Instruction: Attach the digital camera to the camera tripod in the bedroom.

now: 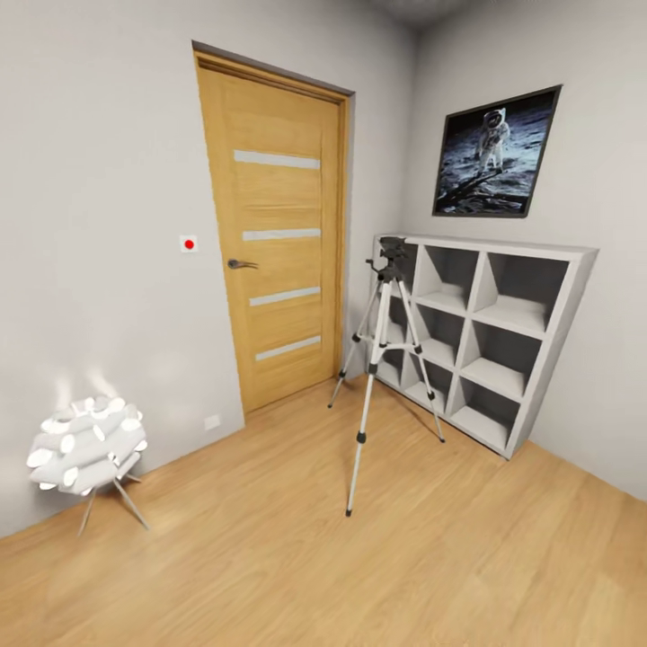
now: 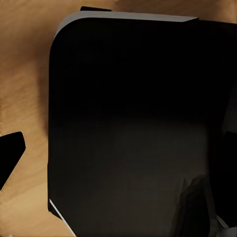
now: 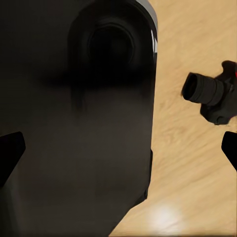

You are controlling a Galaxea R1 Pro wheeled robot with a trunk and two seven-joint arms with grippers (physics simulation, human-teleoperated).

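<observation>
Digital camera [image 3: 213, 96] lies on the wood floor [image 3: 187, 163], nearer the right arm; camera tripod [image 1: 386, 359] stands ahead. Gripper states seemingly cannot be told.

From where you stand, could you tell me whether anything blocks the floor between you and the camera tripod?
Nothing visible does: bare wood floor runs up to the camera tripod, with the white lamp off left and the shelving behind it.
</observation>
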